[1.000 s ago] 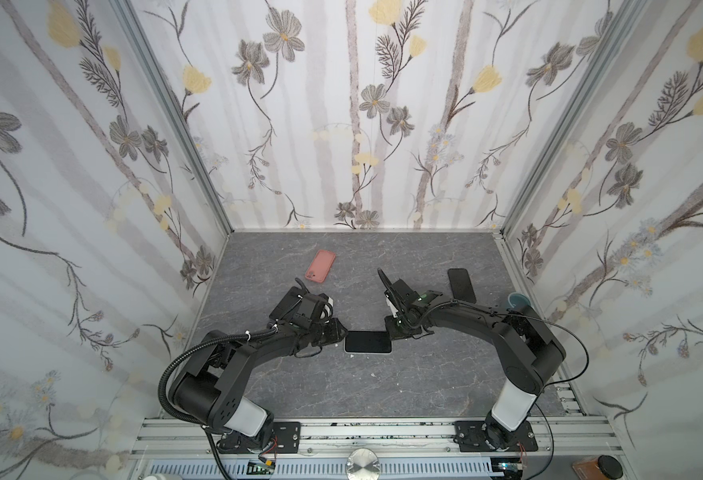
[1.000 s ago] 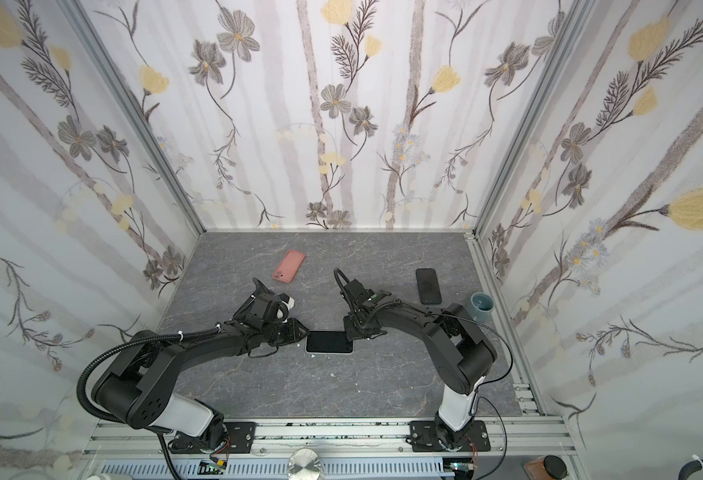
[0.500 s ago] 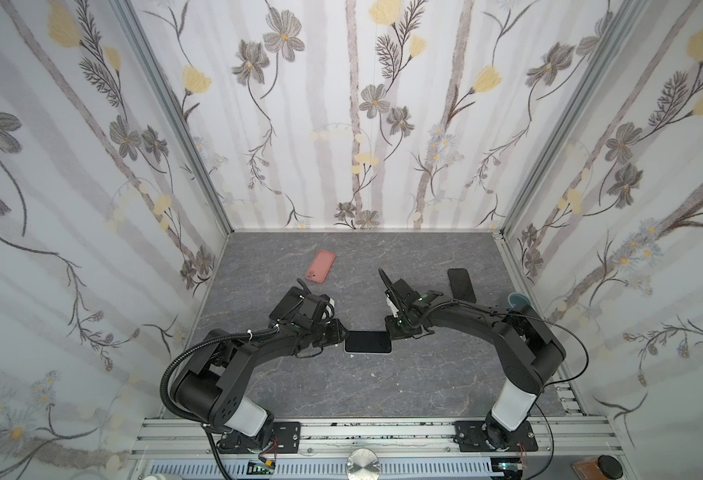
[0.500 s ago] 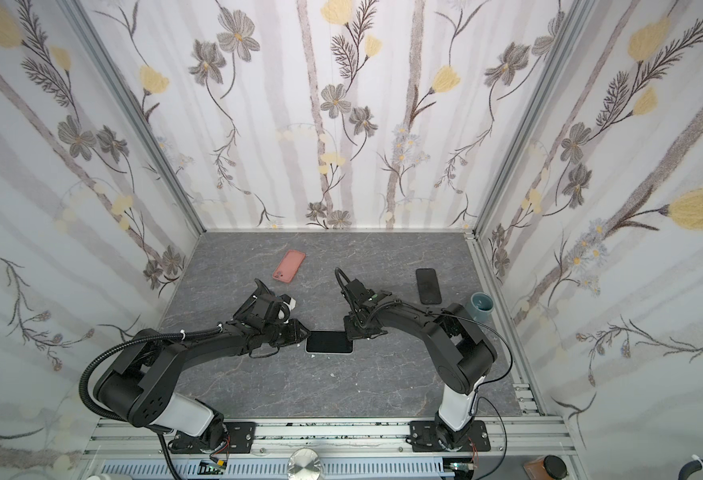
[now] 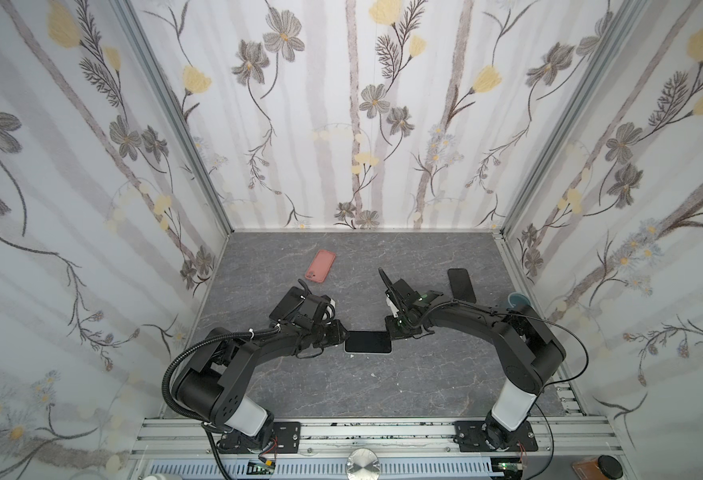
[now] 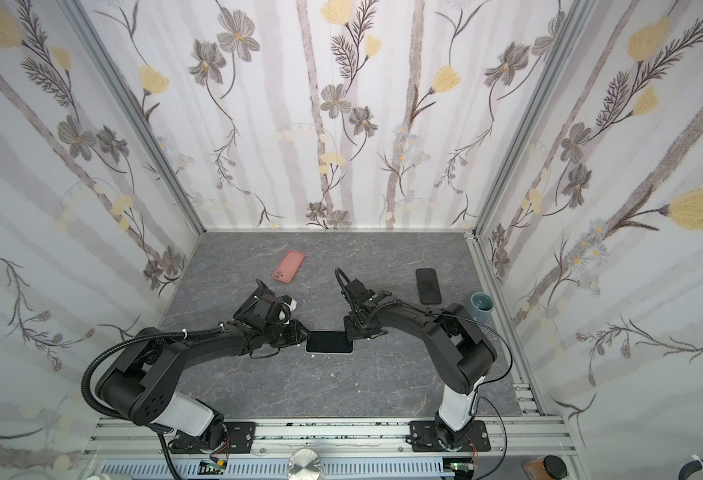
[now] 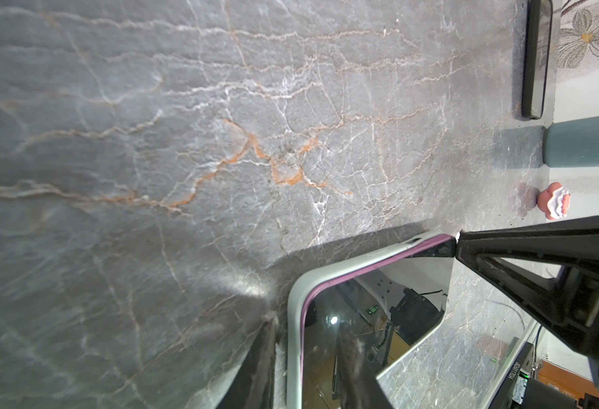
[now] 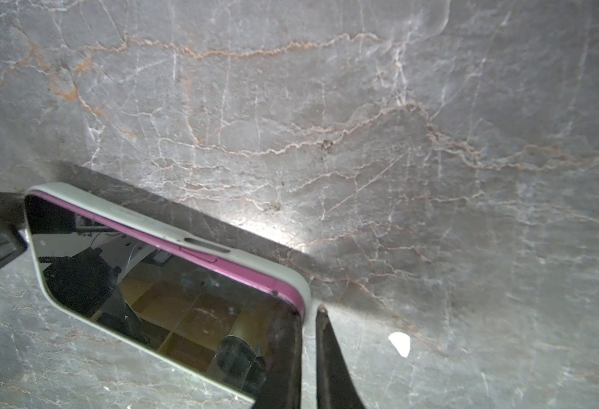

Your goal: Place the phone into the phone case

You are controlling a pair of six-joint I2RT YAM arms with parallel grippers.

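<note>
Grey marble table [image 5: 341, 390], centre: phone [image 5: 367, 341] part-seated in white case [image 7: 294, 336]. I have the left claw [image 5: 340, 336] at 9 o'clock astride the rim, grip uncertain, likely bracing; right claw [image 5: 391, 334], 3 o'clock, closed, seemingly seating that corner.

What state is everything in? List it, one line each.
phone: flat, screen up, in the white case, purple edge showing.
white case: flat, holding the phone.
left hand: open, astride the case's end.
right hand: shut, at the case's corner.
pink case: flat, back up.
black phone: flat.
cup: upright.
</note>
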